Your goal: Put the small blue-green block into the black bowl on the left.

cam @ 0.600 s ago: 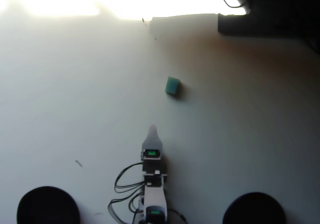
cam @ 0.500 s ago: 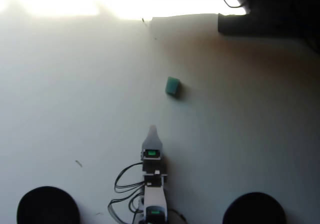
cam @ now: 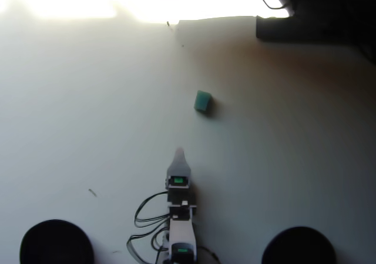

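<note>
Nothing has moved since the earlier frames: the gripper [cam: 179, 153], its opening impossible to tell, sits mid-table short of the small blue-green block [cam: 202, 101], so the reach is the step in hand, and next it must advance toward the table's far edge to straddle it.

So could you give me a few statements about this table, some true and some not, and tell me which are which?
1. The small blue-green block lies on the bare table, apart from the arm. True.
2. The block sits inside a bowl. False: it is on the table, far from both bowls.
3. Two round black bowls show at the bottom edge of the overhead view, one at the left, one at the right. True.
4. The fingers are closed around the block. False: they hold nothing, and bare table separates them from the block.
5. Both bowls look empty. True.
</note>
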